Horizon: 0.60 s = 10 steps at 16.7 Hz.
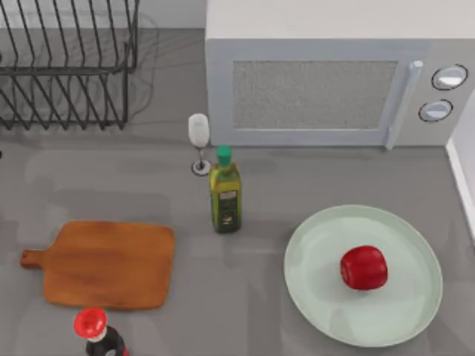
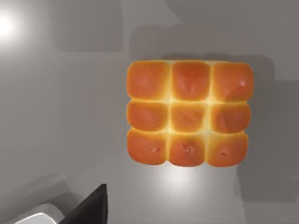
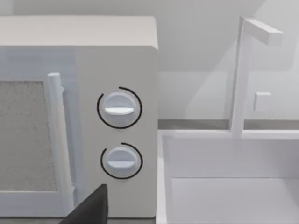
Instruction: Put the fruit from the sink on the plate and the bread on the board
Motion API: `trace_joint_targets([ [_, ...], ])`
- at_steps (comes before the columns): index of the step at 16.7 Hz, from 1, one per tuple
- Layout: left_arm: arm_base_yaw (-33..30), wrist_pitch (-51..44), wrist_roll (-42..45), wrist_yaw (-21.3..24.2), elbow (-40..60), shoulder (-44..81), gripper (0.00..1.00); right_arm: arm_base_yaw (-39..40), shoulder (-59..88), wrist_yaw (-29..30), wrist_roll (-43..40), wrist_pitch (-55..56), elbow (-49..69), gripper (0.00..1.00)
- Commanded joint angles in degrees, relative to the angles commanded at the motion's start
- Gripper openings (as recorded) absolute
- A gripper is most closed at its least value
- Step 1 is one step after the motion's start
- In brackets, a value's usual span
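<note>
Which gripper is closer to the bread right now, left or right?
Left. The left wrist view looks straight down on the bread, so that gripper hangs above it. The right wrist view faces the microwave and sink, with no bread there.

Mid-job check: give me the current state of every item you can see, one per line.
fruit: resting on the plate, done
plate: holding the fruit
board: bare, no bread on it
bread: flat on the grey surface, ungrasped
microwave: door shut
oil bottle: upright, capped
wine glass: upright
</note>
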Motion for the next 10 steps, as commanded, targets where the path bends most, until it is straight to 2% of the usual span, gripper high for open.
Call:
trace_joint_targets([
  [5, 1.5, -5.5, 2.3, 0.0, 9.3, 10.9, 1.0, 0.0, 0.0, 0.0, 0.0, 0.0, 0.0, 1.0],
  [10, 1.2, -5.6, 2.4, 0.0, 9.6, 11.2, 1.0, 0.0, 0.0, 0.0, 0.0, 0.0, 0.0, 1.0],
])
